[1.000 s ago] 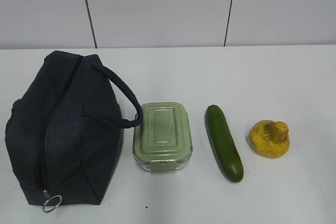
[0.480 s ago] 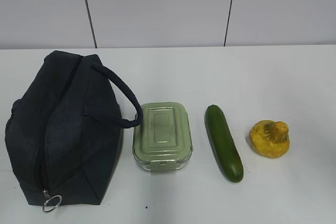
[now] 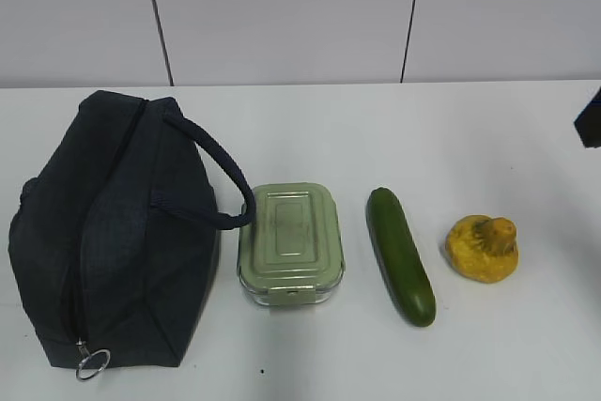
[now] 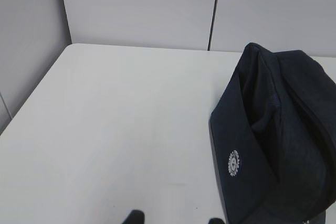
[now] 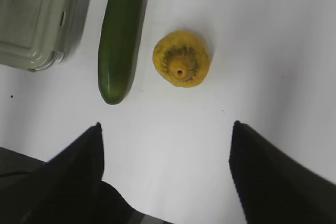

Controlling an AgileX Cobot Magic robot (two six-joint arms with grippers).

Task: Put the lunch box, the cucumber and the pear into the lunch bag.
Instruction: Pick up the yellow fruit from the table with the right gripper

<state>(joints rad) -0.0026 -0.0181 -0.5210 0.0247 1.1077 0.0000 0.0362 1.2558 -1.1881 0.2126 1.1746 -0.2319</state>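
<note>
Four things are lying in a row: lunch bag [image 3: 108,232] far left, lunch box [image 3: 290,242], cucumber [image 3: 401,255], pear [image 3: 483,248] right; right gripper [image 5: 165,169] is hovering wide open, empty, near the pear; left gripper [image 4: 171,219] is hanging partly open, empty.

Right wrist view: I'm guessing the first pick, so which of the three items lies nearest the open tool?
The pear, yellow and lumpy, centred ahead of the right tool; cucumber and lunch box lie further left.
</note>
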